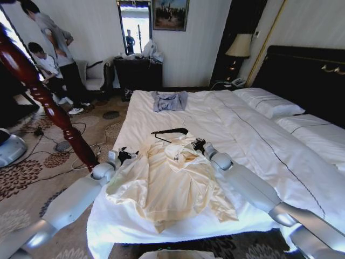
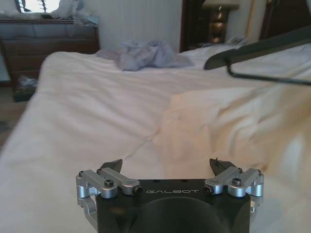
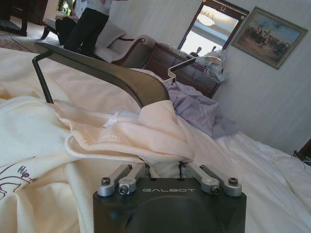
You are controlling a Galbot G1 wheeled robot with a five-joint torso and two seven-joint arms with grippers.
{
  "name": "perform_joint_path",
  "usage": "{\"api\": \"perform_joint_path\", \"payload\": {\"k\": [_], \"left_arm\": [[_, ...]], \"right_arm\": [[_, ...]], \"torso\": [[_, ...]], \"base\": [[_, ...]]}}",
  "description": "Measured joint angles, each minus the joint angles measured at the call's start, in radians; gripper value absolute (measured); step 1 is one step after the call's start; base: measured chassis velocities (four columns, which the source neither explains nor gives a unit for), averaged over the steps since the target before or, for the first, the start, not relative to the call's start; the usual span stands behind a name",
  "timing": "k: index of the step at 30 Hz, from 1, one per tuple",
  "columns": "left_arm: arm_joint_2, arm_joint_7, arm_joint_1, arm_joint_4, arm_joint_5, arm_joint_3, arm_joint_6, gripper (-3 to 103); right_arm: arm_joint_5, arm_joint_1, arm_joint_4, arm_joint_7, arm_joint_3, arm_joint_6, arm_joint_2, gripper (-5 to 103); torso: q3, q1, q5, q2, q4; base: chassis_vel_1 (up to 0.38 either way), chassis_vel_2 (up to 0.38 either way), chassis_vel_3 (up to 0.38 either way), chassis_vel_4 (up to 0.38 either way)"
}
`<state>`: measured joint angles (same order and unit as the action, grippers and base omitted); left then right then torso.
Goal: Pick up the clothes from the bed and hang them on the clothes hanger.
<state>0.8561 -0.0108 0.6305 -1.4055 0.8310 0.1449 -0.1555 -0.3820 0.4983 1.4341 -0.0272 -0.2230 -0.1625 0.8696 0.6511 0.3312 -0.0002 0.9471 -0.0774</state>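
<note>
The bed [image 1: 253, 145] is the largest thing here; it takes the middle and the right of the head view, with white sheets, white pillows at the right and a dark headboard [image 1: 302, 75] in the upper right of the frame. A thick reddish wooden post [image 1: 43, 102] crosses the upper left of the frame in a slant.

The clothes [image 1: 172, 183], a large cream long-sleeved top, lie spread flat on the near part of the bed, in the lower middle of the frame. The collar points to the far side and the hem reaches near the foot edge of the bed. A small grey-blue garment [image 1: 170, 100] lies crumpled well apart from them, in the upper middle of the frame.

The clothes hanger [image 1: 171, 131] is black and slim. It lies on the sheet at the collar, and in the right wrist view one of its shoulders goes under the cream fabric there.

The left gripper [image 1: 127, 155] is at the left edge of the top, beside the sleeve. In the left wrist view its fingers [image 2: 111, 166] are spread wide and hold nothing; the sheet and the cream fabric lie before them.

The right gripper [image 1: 198, 144] is at the collar, on the right side of the top. In the right wrist view its fingers [image 3: 190, 168] reach under a fold of the collar, but I cannot tell if they pinch the fabric.
</note>
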Motion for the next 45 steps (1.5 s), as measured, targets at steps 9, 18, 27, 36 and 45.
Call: {"api": "perform_joint_path", "payload": {"k": [9, 18, 27, 36, 45], "left_arm": [[0.07, -0.066, -0.116, 0.149, -0.002, 0.079, 0.057, 100], [0.179, -0.117, -0.237, 0.326, -0.003, 0.137, 0.099, 97], [0.233, -0.151, -0.288, 0.454, -0.031, 0.172, 0.119, 96], [0.267, -0.19, -0.315, 0.523, -0.027, 0.186, 0.145, 77], [0.286, -0.208, -0.32, 0.558, -0.024, 0.202, 0.171, 44]], "right_arm": [[-0.007, 0.001, 0.031, -0.002, 0.008, 0.002, -0.004, 22], [-0.008, 0.004, 0.055, -0.001, 0.015, 0.013, -0.013, 22], [-0.013, 0.001, 0.065, -0.001, 0.011, 0.015, -0.018, 22], [-0.015, -0.003, 0.063, -0.003, 0.003, 0.015, -0.01, 22], [-0.018, -0.002, 0.066, -0.011, 0.006, 0.012, -0.01, 22]], "torso": [[0.0, 0.0, 0.0001, 0.0, 0.0003], [0.0, 0.0, 0.0003, 0.0, -0.0002], [0.0, 0.0, 0.0002, 0.0, 0.0001], [0.0, 0.0, 0.0002, 0.0, 0.0001], [0.0, 0.0, 0.0001, 0.0, 0.0002]], "base": [[0.0, 0.0, 0.0, 0.0], [0.0, 0.0, 0.0, 0.0], [0.0, 0.0, 0.0, 0.0], [0.0, 0.0, 0.0, 0.0], [0.0, 0.0, 0.0, 0.0]]}}
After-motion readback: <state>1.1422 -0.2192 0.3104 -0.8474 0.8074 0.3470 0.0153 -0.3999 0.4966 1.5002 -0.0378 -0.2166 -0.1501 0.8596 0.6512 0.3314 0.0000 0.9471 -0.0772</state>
